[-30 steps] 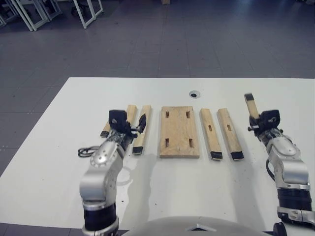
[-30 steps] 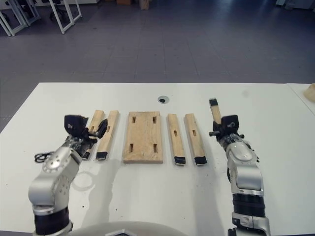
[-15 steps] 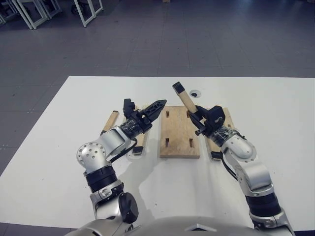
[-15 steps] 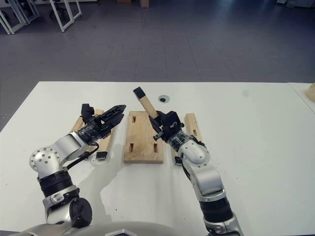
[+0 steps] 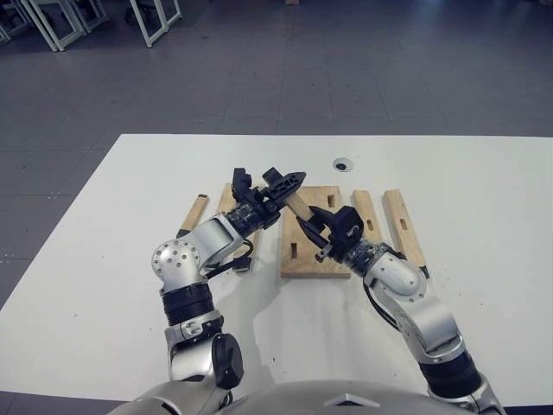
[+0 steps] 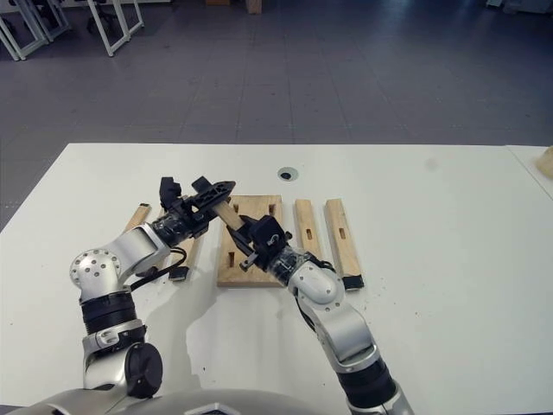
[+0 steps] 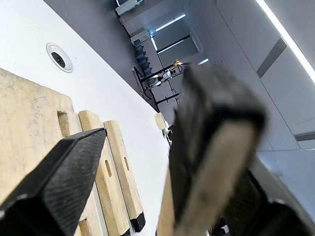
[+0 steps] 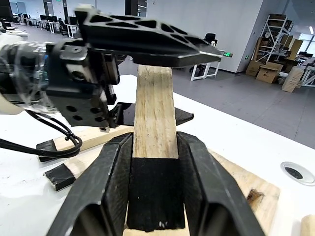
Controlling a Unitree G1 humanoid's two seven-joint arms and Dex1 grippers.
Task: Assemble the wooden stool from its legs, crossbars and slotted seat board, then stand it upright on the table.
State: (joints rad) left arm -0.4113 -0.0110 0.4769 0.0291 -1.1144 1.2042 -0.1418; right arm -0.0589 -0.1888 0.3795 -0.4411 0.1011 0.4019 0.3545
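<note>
Right now my right gripper (image 8: 155, 147) is clamped on the wooden leg (image 5: 300, 207), fingers pressed tight against both its flanks. My left gripper (image 5: 278, 183) is spread wide, its fingers straddling the leg's dark-capped far end; I cannot tell whether they touch it. The leg's long axis slants up and away toward my left, held above the slotted seat board (image 5: 302, 264), which lies flat on the bench (image 5: 112, 225).
</note>
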